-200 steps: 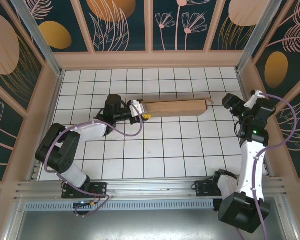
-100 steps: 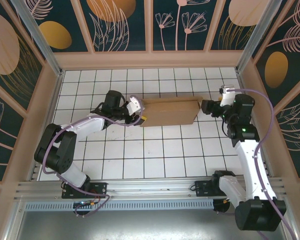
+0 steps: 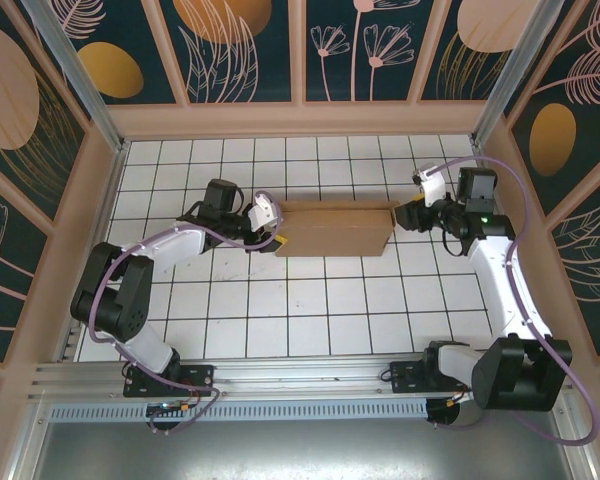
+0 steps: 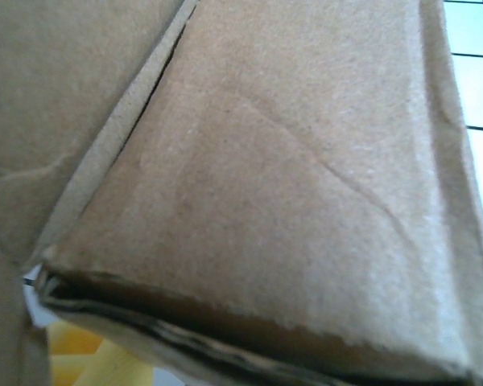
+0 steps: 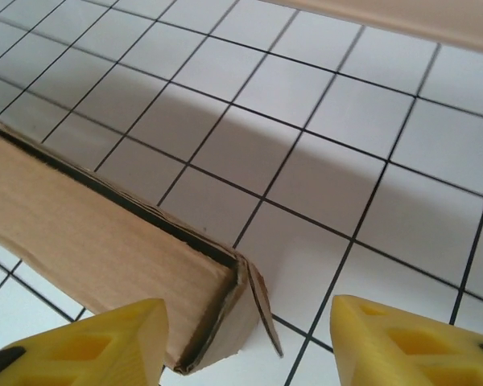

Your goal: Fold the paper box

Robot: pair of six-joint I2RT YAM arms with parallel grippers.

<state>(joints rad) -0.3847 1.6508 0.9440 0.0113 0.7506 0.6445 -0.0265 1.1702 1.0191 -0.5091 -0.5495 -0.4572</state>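
Observation:
The paper box [image 3: 335, 228] is a brown cardboard piece, partly folded, lying across the middle of the white tiled floor. My left gripper [image 3: 276, 228] is shut on its left end. In the left wrist view the cardboard [image 4: 290, 201] is very close, with one yellow finger [image 4: 76, 358] under its layered edge. My right gripper [image 3: 408, 214] is at the box's right end, open. In the right wrist view the box's end corner [image 5: 88, 249] with a loose flap lies between the yellow fingers of the right gripper [image 5: 248, 320], nearer the left one; a clear gap remains on the right side.
Wooden walls ring the tiled floor; the back wall [image 3: 300, 120] is a few tiles behind the box and the right wall [image 3: 500, 190] is close to my right arm. An aluminium rail [image 3: 300, 375] runs along the near edge. Open tiles [image 3: 310, 300] lie in front of the box.
My right arm swung in from the right wall to the box's right end and its jaws narrowed. The left gripper turned the box from standing on edge to showing its broad face.

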